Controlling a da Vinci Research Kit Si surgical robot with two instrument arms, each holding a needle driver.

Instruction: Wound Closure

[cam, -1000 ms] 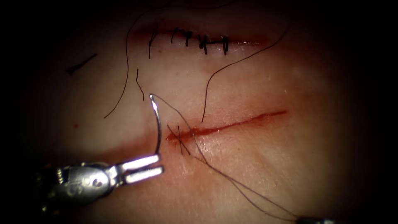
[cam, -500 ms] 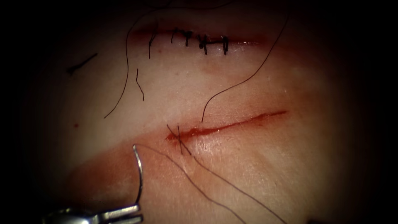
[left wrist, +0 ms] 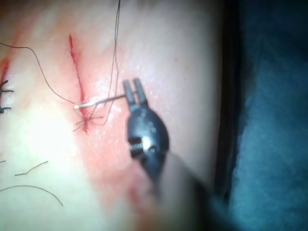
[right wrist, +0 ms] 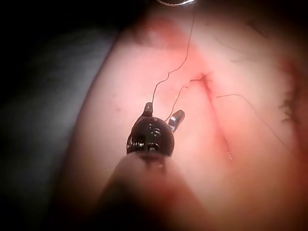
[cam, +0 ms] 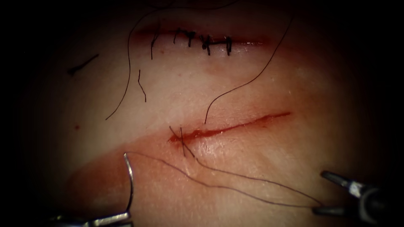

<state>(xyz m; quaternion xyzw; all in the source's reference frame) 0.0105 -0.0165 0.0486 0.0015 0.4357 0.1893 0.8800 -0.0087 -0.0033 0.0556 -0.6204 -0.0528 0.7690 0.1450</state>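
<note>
**Needle held clear, thread slack between the two tools**

Needle (cam: 130, 180) stands free of the tissue (cam: 252, 84), pinched near its point by the left tool (cam: 111, 218), whose jaws are pressed together on it. Its blunt end rises well above those jaws and sits left of the cut (cam: 229, 128), not in the flesh. Over the last second this tool has carried the needle down and away from the cut, which looks like a way of taking up thread (cam: 235, 185) through the stitch (cam: 182, 141) at the cut's left end.

From that stitch and from the needle the thread runs out toward the right tool (cam: 332, 193) in two slack strands that meet close to its lower jaw. This tool has come in from the right since a moment ago. Its jaws are spread wide, and in its own wrist view (right wrist: 161, 115) the thread passes between them, yet I cannot tell whether it touches either one; it grips nothing. Judging by the placing, it is letting go of the thread.

Farther beyond both tools lie an older stitched cut (cam: 202, 40) and loose thread ends (cam: 141, 86).
</note>
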